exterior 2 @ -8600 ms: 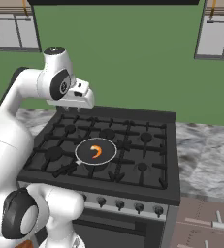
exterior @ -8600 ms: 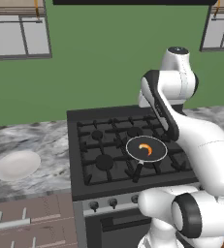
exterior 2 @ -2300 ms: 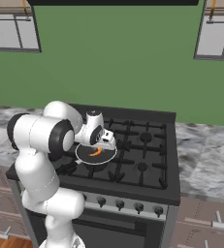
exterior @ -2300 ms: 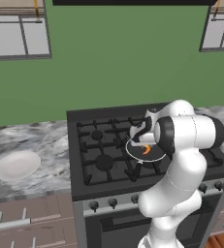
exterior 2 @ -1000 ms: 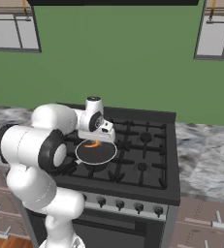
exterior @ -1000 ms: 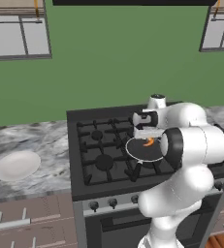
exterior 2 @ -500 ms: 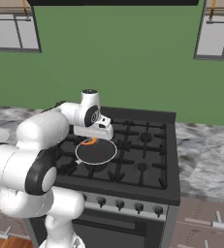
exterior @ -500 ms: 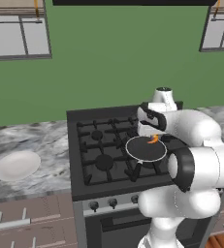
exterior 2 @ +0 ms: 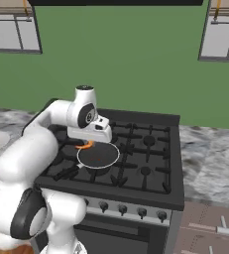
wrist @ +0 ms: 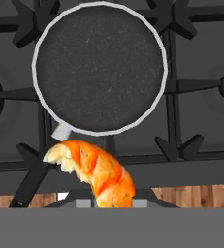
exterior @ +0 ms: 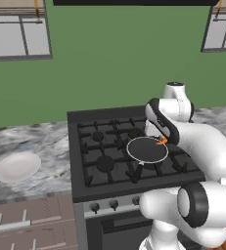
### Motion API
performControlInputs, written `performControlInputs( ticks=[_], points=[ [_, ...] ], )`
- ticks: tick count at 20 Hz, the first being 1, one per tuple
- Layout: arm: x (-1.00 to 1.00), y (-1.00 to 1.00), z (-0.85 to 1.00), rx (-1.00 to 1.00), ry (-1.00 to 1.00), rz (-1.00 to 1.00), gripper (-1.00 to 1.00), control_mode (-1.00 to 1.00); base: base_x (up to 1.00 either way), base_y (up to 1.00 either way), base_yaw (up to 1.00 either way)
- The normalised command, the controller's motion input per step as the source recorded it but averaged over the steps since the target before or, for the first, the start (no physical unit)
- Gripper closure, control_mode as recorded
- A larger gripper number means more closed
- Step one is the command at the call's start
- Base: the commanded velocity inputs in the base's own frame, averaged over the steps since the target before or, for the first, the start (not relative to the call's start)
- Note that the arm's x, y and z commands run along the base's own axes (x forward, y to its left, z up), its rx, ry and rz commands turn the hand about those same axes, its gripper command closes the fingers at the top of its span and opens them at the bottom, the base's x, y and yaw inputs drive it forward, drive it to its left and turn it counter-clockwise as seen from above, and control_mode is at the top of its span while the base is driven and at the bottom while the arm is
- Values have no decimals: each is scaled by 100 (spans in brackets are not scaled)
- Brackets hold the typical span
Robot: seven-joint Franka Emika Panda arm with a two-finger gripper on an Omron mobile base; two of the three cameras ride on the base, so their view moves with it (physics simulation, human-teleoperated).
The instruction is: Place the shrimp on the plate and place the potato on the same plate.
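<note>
Green wall behind, black stove (exterior: 129,161) set into a grey marbled surface (exterior: 31,144). Hand (wrist: 112,201) narrowed around the orange shrimp (wrist: 95,172), lifted above the edge of the dark frying pan (wrist: 100,68) on the burners. Shrimp also seen at the pan's rim (exterior: 162,140) (exterior 2: 85,145). Off-white plate (exterior: 17,166) well apart, lying on the surface left of the stove.

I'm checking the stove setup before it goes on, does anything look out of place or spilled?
Nothing is spilled or damaged. The frying pan sits flat and empty on the stove grates, the shrimp hangs whole in the claw above the stove, and the plate rests upright on the counter.
</note>
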Motion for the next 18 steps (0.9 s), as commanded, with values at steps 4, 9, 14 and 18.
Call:
performControlInputs(
  ticks=[4, 9, 14, 18],
  points=[
    [-43, 0, 34, 0, -1, 0, 100, -100, 0, 0, 0],
    [-35, 0, 36, 0, 0, 0, 100, -100, 0, 0, 0],
    [-20, 0, 31, 0, 0, 0, 100, 100, -6, 0, 0],
    [0, 0, 0, 0, 0, 0, 100, 100, -31, 35, 0]
  ],
)
